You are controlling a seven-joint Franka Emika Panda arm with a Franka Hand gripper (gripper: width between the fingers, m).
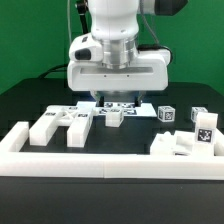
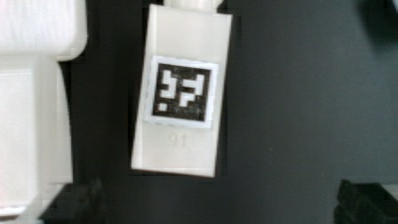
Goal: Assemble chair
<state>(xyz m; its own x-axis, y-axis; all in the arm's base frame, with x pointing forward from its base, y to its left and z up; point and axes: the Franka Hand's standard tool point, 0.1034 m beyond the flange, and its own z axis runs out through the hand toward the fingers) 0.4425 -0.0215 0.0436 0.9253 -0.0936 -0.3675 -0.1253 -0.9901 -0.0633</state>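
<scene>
Gripper [image 2: 217, 200] with jaws wide apart hangs over the white chair piece [image 2: 182, 95], and going down off-center might knock it crooked.

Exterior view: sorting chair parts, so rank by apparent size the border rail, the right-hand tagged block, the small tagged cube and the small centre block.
1. border rail
2. right-hand tagged block, and it lies farther from the camera than the rail
3. small tagged cube and small centre block, too alike to rank
</scene>
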